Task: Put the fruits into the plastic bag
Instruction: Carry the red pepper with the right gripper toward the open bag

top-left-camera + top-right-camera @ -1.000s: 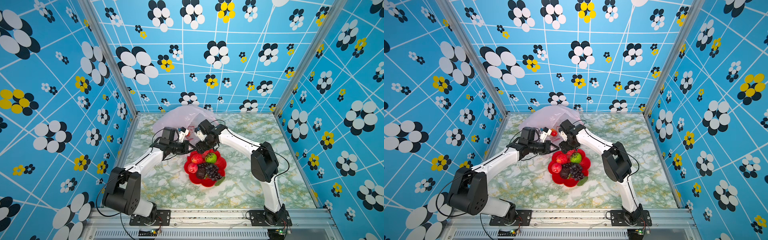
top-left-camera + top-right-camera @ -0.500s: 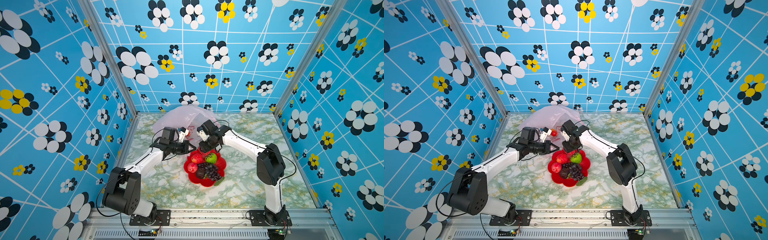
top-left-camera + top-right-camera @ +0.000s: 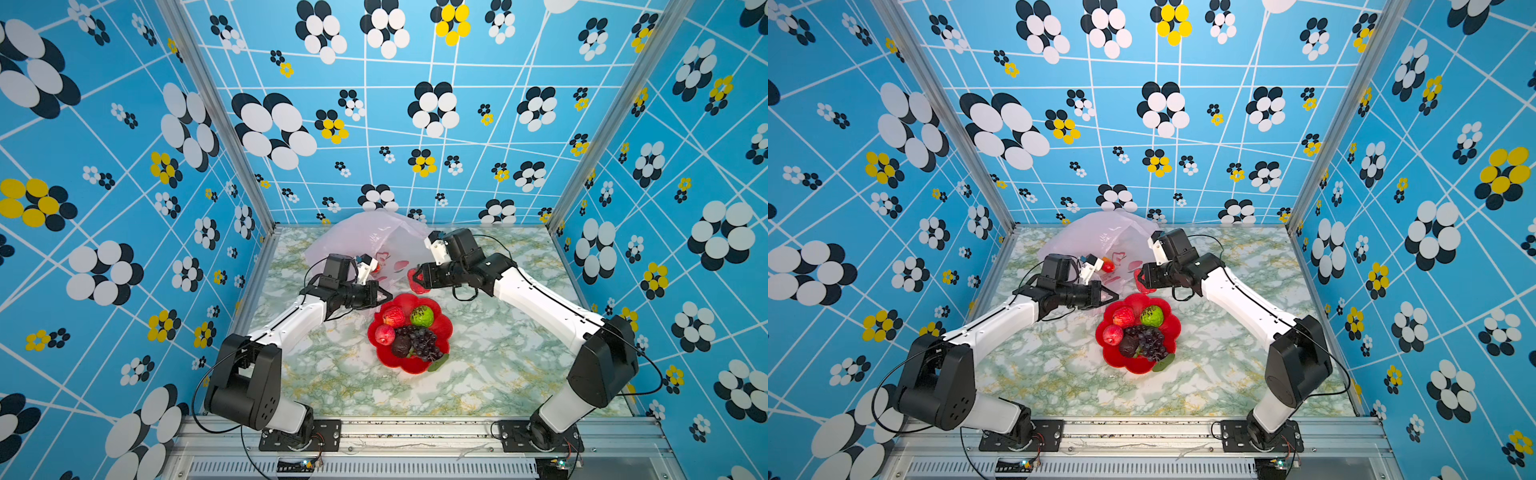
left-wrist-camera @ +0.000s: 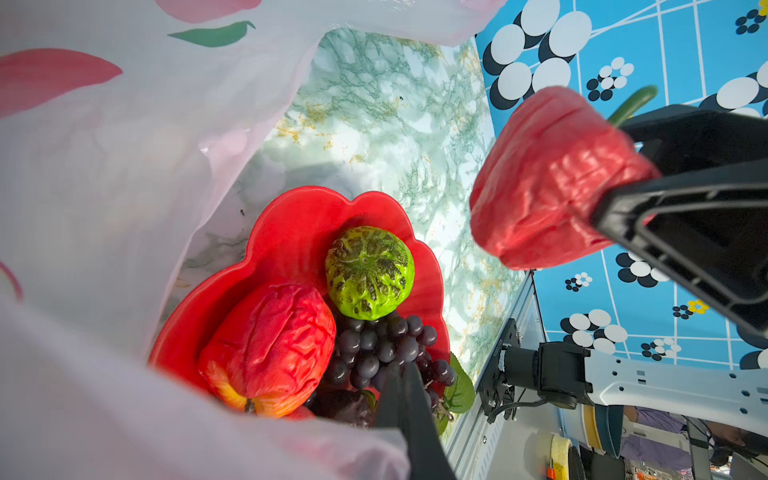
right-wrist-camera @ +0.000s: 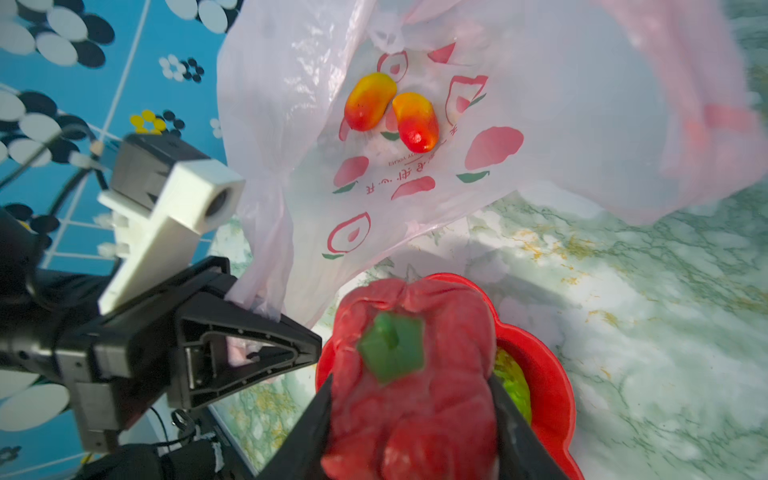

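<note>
Your left end effector [image 3: 384,296] pinches the crinkly bag [image 5: 561,124]; right end effector [image 5: 413,419] clamps a wrinkled red fruit [image 5: 449,316]; the bench [image 5: 644,311] looks marbled.

Robot lab booth: patterned walls [image 3: 104,145], aluminium frame [image 3: 220,124]

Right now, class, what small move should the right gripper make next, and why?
Probably ease the red fruit on into the bag before opening: the right gripper grips it just short of the mouth, which the left gripper holds open by a handle.
</note>
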`<state>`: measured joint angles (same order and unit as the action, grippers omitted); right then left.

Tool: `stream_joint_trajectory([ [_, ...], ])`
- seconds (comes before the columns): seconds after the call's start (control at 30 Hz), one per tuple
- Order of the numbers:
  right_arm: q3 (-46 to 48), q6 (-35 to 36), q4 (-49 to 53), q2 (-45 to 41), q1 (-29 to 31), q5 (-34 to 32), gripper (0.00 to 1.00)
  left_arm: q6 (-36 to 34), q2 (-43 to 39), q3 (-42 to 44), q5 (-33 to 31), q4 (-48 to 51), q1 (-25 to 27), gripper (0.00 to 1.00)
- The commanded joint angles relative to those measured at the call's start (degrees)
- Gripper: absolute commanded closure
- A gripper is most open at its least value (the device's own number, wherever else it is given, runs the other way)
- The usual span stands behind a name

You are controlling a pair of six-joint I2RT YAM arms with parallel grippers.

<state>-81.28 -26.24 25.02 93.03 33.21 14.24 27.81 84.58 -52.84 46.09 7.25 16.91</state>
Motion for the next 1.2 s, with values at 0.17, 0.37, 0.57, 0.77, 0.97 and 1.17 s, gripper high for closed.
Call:
stream_joint_trajectory([
  [0.17, 3.29, -19.36, -14.76, 0.01, -2.89, 1.20, 0.58, -0.45, -1.67, -0.83, 1.03, -1.27, 0.01, 1.00],
  [0.37, 4.62, -28.89, -24.86, 4.49, -3.25, 0.14, 0.58, -0.65, -1.99, -0.86, 1.02, -1.09, -0.03, 1.00],
  [0.57, 5.50, -38.62, -35.52, 10.98, -3.21, -0.83, 0.59, -0.90, -2.32, -0.95, 0.94, -0.83, 0.00, 1.00],
  [0.77, 2.60, -42.30, -38.64, 16.53, -1.71, -3.51, 0.59, -0.66, -2.31, -0.91, 1.05, -0.98, -0.03, 1.00],
  [0.97, -5.38, -44.58, -38.38, 24.75, -0.17, -1.45, 0.57, 2.00, -1.96, -0.60, 1.94, -3.49, -0.28, 1.00],
  [1.17, -11.99, -45.07, -37.04, 29.25, 0.80, -0.01, 0.56, 7.89, -2.11, -2.73, 1.60, -8.76, 0.22, 1.00],
])
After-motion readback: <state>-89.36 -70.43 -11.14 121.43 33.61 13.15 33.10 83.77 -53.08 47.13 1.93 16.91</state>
